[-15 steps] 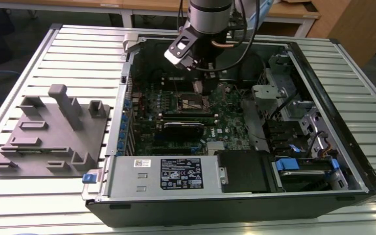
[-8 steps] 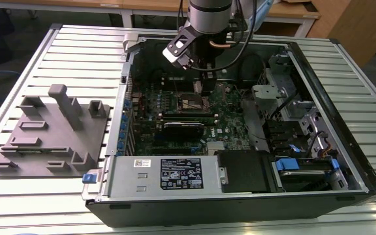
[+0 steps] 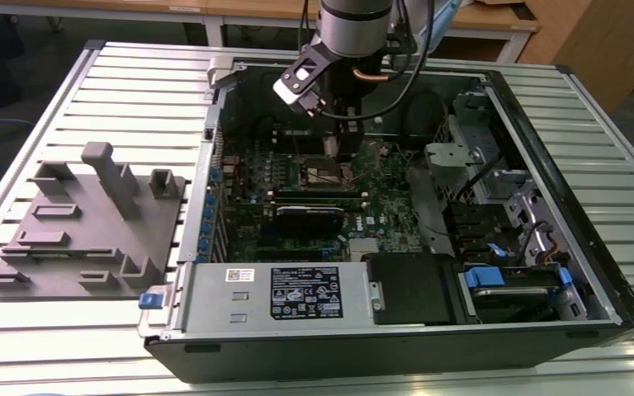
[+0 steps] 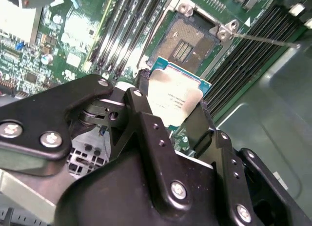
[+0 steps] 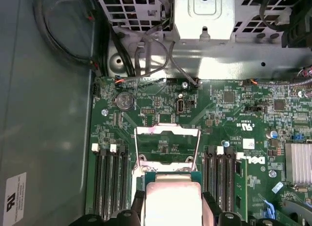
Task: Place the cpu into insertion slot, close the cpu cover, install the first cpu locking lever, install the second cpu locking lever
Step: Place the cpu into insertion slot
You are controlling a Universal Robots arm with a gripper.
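Second wrist view puts the black two-fingered gripper (image 4: 168, 101) nearest to you, its fingers (image 4: 144, 113) pinching the cpu (image 4: 176, 95), a small flat square chip with a silver-grey metal top, by two opposite edges. I judge that grip is chosen to leave the contact face untouched. You have the chip hanging over the green motherboard (image 4: 73, 55), just short of the insertion slot (image 4: 187, 40), the square dark socket with a silvery rim, which lies open and empty. Past it, a thin silvery lever rod (image 4: 263, 39) is swung aside. In the first wrist view the cpu cover (image 5: 167, 132), a thin silvery frame plate with a square window, stands tilted up beyond the chip, probably to keep the socket clear.
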